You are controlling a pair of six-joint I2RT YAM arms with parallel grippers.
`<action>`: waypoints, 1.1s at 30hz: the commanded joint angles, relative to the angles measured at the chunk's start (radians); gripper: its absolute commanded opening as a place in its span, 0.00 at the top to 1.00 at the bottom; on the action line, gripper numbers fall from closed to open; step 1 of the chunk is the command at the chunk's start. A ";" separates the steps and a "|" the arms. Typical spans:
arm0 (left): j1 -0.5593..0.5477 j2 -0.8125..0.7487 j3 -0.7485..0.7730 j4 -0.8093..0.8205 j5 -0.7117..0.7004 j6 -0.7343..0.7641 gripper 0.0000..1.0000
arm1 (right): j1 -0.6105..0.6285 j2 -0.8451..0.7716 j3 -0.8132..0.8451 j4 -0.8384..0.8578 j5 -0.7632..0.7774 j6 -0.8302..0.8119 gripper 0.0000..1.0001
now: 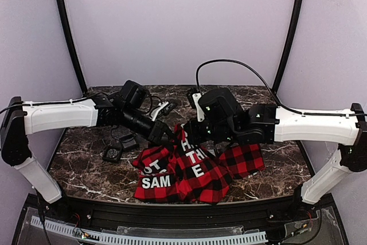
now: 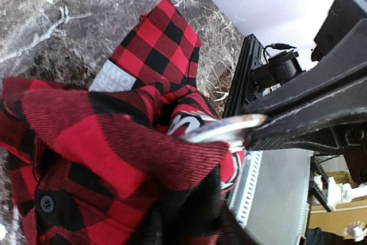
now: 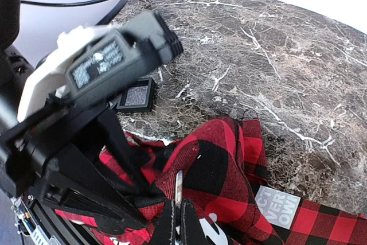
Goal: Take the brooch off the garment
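The red-and-black plaid garment (image 1: 189, 170) lies bunched at the table's front middle, white letters showing. My left gripper (image 1: 165, 135) is shut on a raised fold of it; in the left wrist view the cloth (image 2: 114, 136) covers my own fingers. My right gripper (image 3: 179, 222) is shut on the brooch (image 3: 179, 190), a thin pale disc seen edge-on, standing against the cloth fold (image 3: 229, 170). In the left wrist view the brooch (image 2: 221, 130) shows as a silvery disc pinched by the right gripper's black fingers (image 2: 298, 124). The two grippers meet above the garment (image 1: 179, 135).
Two small black square frames (image 1: 127, 140) (image 1: 112, 154) lie on the marble table (image 1: 86, 170) left of the garment; one shows in the right wrist view (image 3: 136, 94). A white label (image 3: 276, 207) sits on the cloth. A black cable (image 1: 229, 61) arcs behind the right arm.
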 commanded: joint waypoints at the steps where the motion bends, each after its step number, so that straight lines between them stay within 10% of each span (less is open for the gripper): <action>1: -0.020 0.014 -0.010 0.005 -0.006 0.007 0.89 | 0.007 0.001 0.005 0.024 0.078 -0.002 1.00; 24: -0.020 0.023 -0.036 0.141 0.191 -0.104 0.98 | 0.009 0.052 -0.049 0.360 0.362 -0.068 1.00; 33: 0.061 -0.086 -0.041 0.114 0.068 -0.053 0.62 | 0.008 -0.077 -0.270 0.729 0.180 -0.085 1.00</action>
